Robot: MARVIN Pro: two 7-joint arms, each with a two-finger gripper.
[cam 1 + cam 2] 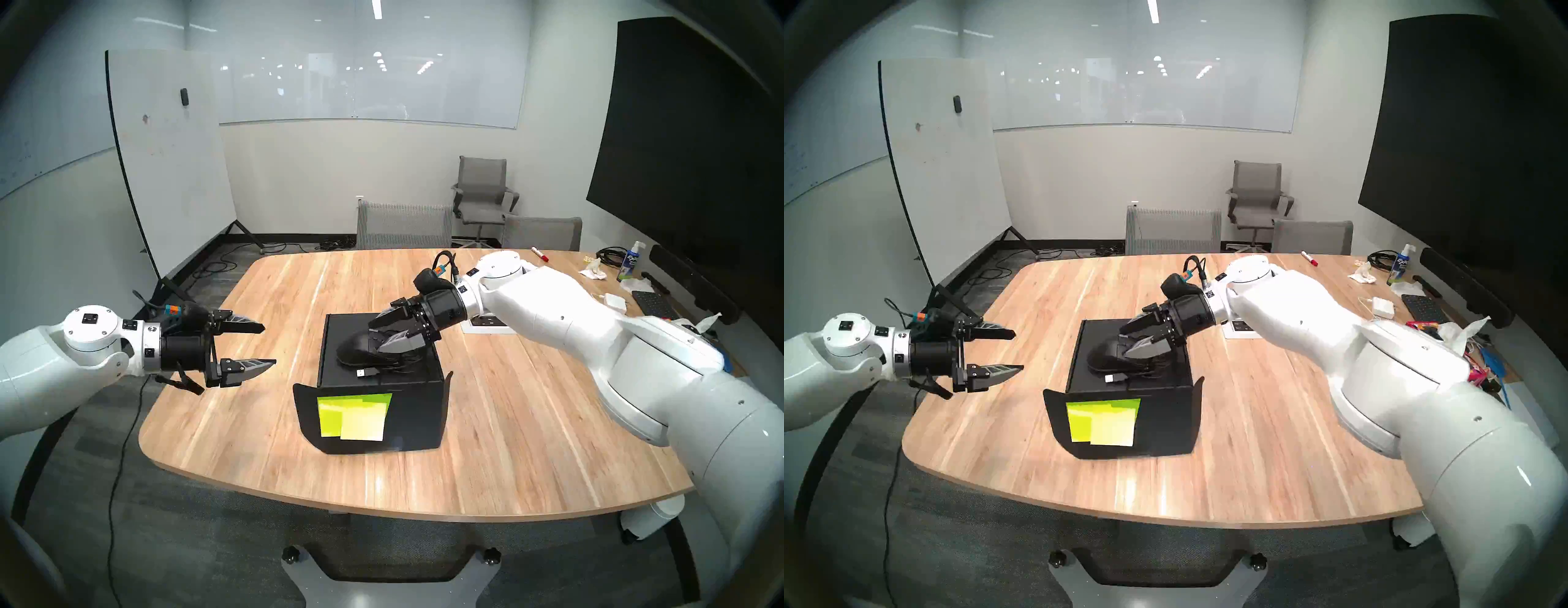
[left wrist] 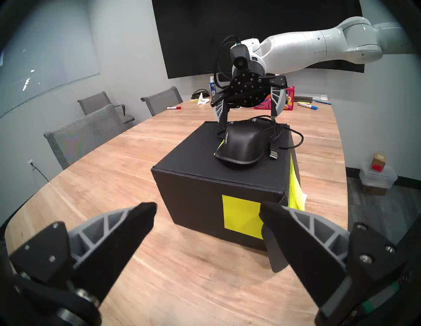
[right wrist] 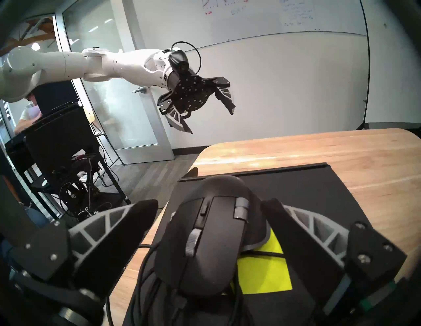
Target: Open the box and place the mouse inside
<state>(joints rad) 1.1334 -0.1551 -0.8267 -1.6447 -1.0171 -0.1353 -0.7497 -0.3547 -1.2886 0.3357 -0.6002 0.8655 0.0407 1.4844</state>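
Right wrist view: mouse point(image 3: 211, 239) lies between the spread right claw point(image 3: 208, 218) fingers.

Glossy white jointed arms point(image 1: 572, 305) end in black claws point(image 1: 267, 344) – grey ribbed fingers point(image 2: 109, 225), orange-tagged cables

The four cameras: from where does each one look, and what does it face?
Head left: above the table, facing down on the box; both arms show.
Head right: almost the same picture.
Left wrist: behind the open left gripper, facing the box, the mouse and the right gripper.
Right wrist: behind the open right gripper, over the mouse, facing the left gripper.
All four share box and mouse.
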